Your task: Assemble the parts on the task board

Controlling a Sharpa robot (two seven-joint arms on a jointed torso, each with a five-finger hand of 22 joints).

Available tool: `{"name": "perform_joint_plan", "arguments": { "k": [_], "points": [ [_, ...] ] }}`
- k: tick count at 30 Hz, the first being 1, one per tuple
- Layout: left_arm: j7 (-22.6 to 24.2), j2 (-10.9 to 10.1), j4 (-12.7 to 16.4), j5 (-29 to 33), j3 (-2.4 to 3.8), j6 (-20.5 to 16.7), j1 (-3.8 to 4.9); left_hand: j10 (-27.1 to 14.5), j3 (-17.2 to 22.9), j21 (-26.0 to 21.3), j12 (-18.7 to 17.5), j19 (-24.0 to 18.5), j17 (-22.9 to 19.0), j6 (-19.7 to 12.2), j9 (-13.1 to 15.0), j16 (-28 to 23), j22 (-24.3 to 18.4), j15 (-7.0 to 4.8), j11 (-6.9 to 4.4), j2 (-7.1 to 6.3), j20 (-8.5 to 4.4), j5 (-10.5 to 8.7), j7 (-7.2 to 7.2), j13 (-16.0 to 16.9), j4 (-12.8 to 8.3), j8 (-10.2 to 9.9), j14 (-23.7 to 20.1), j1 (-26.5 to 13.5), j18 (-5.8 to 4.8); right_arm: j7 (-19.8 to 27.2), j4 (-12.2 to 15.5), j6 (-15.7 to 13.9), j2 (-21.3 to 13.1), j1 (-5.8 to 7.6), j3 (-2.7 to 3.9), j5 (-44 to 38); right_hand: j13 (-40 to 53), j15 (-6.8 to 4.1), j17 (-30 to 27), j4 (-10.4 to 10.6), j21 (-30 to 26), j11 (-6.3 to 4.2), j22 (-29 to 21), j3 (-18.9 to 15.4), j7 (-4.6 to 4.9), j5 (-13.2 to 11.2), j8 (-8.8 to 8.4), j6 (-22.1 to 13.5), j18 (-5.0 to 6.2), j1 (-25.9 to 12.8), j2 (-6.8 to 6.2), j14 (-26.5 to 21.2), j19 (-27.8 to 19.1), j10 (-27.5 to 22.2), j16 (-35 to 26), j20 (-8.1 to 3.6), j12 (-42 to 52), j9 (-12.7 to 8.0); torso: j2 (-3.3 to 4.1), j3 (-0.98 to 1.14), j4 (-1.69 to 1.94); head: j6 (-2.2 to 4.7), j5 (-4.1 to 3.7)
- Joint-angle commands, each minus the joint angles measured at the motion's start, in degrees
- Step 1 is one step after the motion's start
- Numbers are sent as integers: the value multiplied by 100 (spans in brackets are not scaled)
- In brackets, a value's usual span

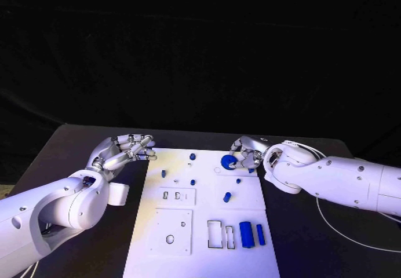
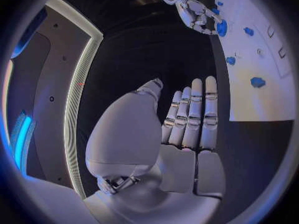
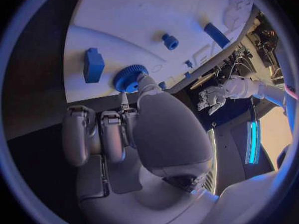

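Gear [image 1: 228, 160] pinched by right hand [image 1: 247, 156] over board [image 1: 200, 243]; left hand [image 1: 125, 150] empty, fingers apart, beside board.

We see a flat, matte black table [image 1: 92, 145] reaching from the near edge to a straight far edge, where its two far corners show. Behind it hangs a plain black backdrop [image 1: 200, 58] with nothing on it. A thin white cable [image 1: 338, 234] curves over the table's right side. In the left wrist view a tall dark wall panel [image 2: 47, 84] stands framed by a pale glowing light strip [image 2: 77, 94], and beside it we see a narrow blue lamp [image 2: 20, 137]. The right wrist view shows a bright blue vertical light bar [image 3: 252, 142] next to a warm, pale lit panel [image 3: 274, 134].
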Motion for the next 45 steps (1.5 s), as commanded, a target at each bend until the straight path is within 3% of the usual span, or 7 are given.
{"name": "perform_joint_plan", "arguments": {
  "k": [1,10,22,27,31,37,45],
  "points": [
    [24,14,6,19,4,114,3,-50,22,25,-23,-20,5,-44,6,27,5,-10,10,1,11,-32,60,-2,-5,-32,-31,-33,109,-82,27,-120,6,-42,-25,-638,771,-14,1236,7,30,-16,481,40,-33,-46,-84,10,-52,19,-17,543,32,127,28,10,15,-71,0,0,2,5,4],
    [10,16,-1,19,4,129,3,-52,26,29,-27,-23,12,-47,7,31,6,-10,10,3,11,-31,61,-1,-8,-33,-34,-31,109,-131,83,-212,1,-53,-25,-871,724,14,1264,18,31,16,493,156,3,-109,-210,-39,-54,-73,-177,548,31,81,35,28,-41,-149,0,-1,-1,8,8],
    [-7,16,-1,19,4,148,3,-54,27,30,-30,-24,14,-50,8,32,7,-9,11,2,11,-31,62,-1,-9,-34,-36,-31,109,-122,74,23,3,-58,-25,-832,774,14,1273,17,49,13,525,290,-4,-96,-220,50,-59,-119,-146,550,44,118,38,36,11,-168,-4,-1,3,-10,6],
    [-14,17,-2,19,4,155,3,-54,27,30,-30,-24,14,-50,8,32,7,-9,11,2,11,-31,62,-1,-9,-34,-36,-31,109,-113,62,37,10,-58,-25,-736,819,-26,1294,22,72,-28,570,773,-47,-75,-304,238,-66,-192,98,554,63,156,43,4,52,-243,0,-2,4,-12,8],
    [-24,16,-2,19,4,165,3,-59,28,32,-34,-26,17,-53,8,33,7,-9,12,1,12,-32,63,-2,-9,-36,-39,-31,109,-91,55,72,29,-58,-25,-661,852,-54,1304,-2,85,-56,597,1165,-82,-113,-362,386,-70,-238,113,556,74,182,45,-20,82,-285,0,-2,5,-18,13],
    [-45,16,-6,19,4,184,3,-59,28,32,-34,-26,17,-53,8,33,7,-9,12,1,12,-32,63,-2,-9,-36,-39,-31,109,-72,40,183,55,-57,-26,-595,873,-75,1307,-51,86,-70,620,1758,-98,-88,-474,528,-73,-413,-51,557,78,199,45,-45,94,-326,-6,-3,4,-28,21],
    [-67,11,-4,19,4,197,3,-75,28,36,-46,-29,24,-67,7,35,8,-6,18,-4,13,-32,69,-4,-11,-43,-46,-30,109,-107,12,200,76,-55,-26,-599,887,-74,1315,-95,89,-73,635,1975,-102,-73,-510,579,-75,-521,-139,559,83,209,47,-45,104,-326,-6,-1,1,-26,26]
  ]
}}
